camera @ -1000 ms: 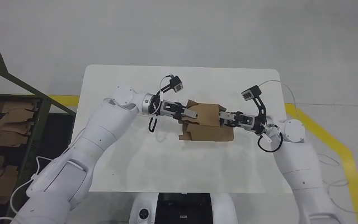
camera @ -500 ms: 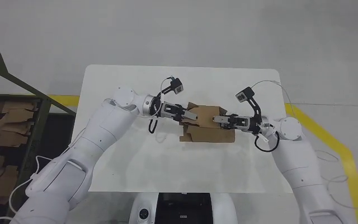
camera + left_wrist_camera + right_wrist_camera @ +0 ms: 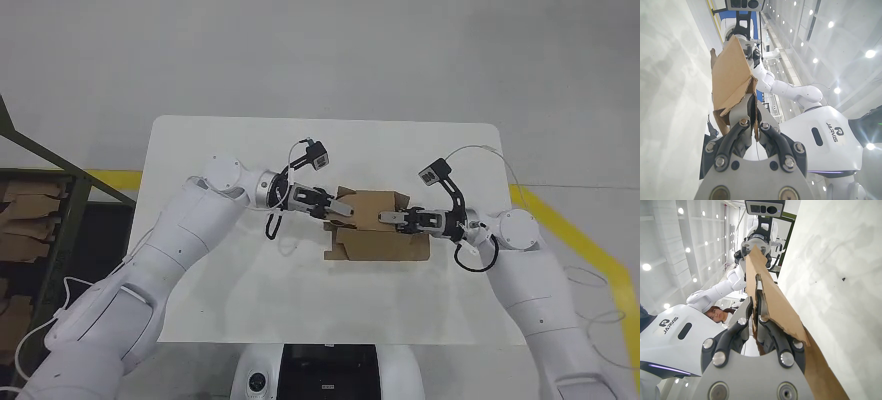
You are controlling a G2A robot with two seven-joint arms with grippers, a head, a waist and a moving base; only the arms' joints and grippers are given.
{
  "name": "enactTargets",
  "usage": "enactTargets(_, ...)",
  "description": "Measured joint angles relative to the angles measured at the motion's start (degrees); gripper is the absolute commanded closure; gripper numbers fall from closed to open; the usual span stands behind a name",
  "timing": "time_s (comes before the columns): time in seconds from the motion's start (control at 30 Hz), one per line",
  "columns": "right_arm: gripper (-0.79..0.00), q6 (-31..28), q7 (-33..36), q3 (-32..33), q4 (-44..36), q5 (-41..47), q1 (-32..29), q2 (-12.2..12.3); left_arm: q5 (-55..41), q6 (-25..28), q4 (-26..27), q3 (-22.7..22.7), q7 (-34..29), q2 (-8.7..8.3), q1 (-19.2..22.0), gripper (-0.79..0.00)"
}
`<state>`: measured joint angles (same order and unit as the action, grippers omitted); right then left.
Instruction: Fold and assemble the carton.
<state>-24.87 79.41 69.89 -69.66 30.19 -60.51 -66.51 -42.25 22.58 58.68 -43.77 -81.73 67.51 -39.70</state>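
Two grippers hold the carton (image 3: 378, 222) at mid-table (image 3: 220, 290), tabletop showing wide on every side and all table edges well apart from it. The left gripper (image 3: 340, 208) and right gripper (image 3: 392, 215) face each other across the carton with forearms level, each pinched tight on a cardboard flap.

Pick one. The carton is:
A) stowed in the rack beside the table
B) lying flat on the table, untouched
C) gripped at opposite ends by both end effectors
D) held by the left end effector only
C: the left end effector and the right end effector each clamp a cardboard edge of the carton.
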Motion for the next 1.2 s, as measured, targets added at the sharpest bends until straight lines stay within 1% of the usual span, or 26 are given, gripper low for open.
enactTargets(0.07, 0.000, -0.27, -0.27, -0.10, 0.12, 0.27, 0.01, 0.11, -0.44, 0.13, -0.02, -0.20, 0.13, -0.05, -0.01, -0.637)
enactTargets(0.1, 0.000, -0.52, -0.52, -0.14, 0.22, 0.37, -0.02, 0.18, -0.65, 0.18, 0.01, -0.34, 0.18, -0.09, -0.03, -0.782)
enactTargets(0.37, 0.000, -2.13, -2.15, -0.69, 1.34, -0.51, -0.09, 0.46, -1.82, -0.01, 0.74, -1.01, -0.01, -0.20, -0.27, -0.785)
enactTargets(0.87, 0.000, -3.14, -8.00, -2.29, 1.20, -3.49, -0.68, 0.41, -4.25, -0.27, 2.92, -3.12, -0.27, 0.01, -0.75, -0.785)
enactTargets(1.03, 0.000, -3.24, -9.48, -3.04, 0.61, -3.72, -1.08, 0.31, -4.51, -0.23, 2.92, -3.48, -0.23, 0.35, -0.81, -0.785)
enactTargets(1.2, 0.000, -3.55, -10.56, -3.69, -0.31, -3.94, -1.54, 0.25, -1.70, 1.14, 2.06, -2.22, 1.12, 1.00, -0.09, -0.785)
